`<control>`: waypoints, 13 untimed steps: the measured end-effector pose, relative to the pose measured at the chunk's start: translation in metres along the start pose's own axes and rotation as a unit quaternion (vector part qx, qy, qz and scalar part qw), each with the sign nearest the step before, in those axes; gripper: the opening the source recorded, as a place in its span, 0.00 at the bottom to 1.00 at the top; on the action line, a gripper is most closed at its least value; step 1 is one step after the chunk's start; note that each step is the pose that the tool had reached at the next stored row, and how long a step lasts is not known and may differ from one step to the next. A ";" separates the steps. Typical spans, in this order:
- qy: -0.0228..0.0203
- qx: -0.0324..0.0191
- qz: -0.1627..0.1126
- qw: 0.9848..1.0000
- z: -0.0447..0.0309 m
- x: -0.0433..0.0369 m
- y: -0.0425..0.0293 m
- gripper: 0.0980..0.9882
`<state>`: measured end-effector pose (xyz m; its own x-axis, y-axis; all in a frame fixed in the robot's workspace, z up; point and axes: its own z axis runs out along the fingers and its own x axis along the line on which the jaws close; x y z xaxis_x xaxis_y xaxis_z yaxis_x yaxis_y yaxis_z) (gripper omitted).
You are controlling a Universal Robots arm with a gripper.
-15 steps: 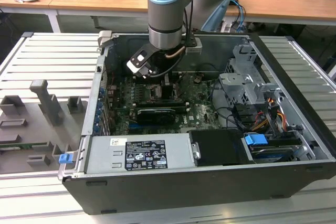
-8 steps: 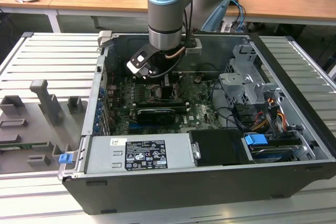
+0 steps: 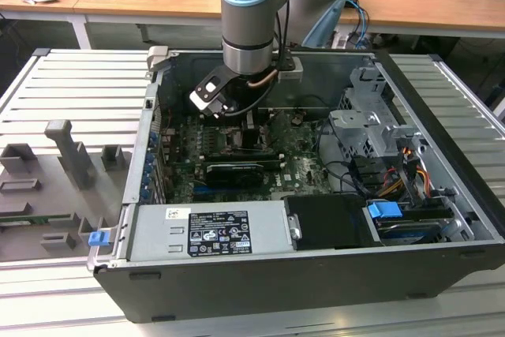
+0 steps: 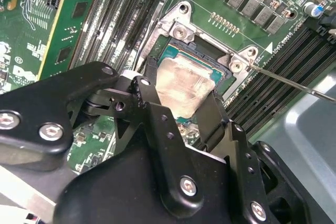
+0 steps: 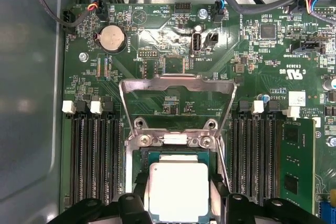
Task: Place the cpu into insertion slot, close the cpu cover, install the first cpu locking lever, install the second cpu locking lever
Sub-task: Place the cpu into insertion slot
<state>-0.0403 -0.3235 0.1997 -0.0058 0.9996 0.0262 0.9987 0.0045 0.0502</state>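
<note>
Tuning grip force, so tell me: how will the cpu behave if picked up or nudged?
The cpu probably stays stiff: a flat, metal-faced square. Its smooth face looks slippery to a push. The thin green rim around the metal suggests fragile edges; it won't roll.

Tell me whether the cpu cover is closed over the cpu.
No, in the first wrist view the cpu cover stands swung open, leaving the cpu face bare.

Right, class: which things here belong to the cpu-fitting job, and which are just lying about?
Job in hand: claw; cpu, held in the claw; insertion slot; cpu cover, open; locking lever.
Lying about: memory slots; coin battery; power supply; grey blocks.
</note>
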 end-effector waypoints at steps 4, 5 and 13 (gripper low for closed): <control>0.000 0.000 0.001 1.000 0.0003 0.0000 0.0000 0.49; 0.000 0.000 0.001 1.000 0.0005 0.0002 0.0000 0.49; 0.000 0.000 0.003 1.000 0.0015 0.0064 -0.0001 0.58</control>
<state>-0.0403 -0.3170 0.1984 -0.0004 0.9997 0.0257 0.9987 -0.0009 0.0501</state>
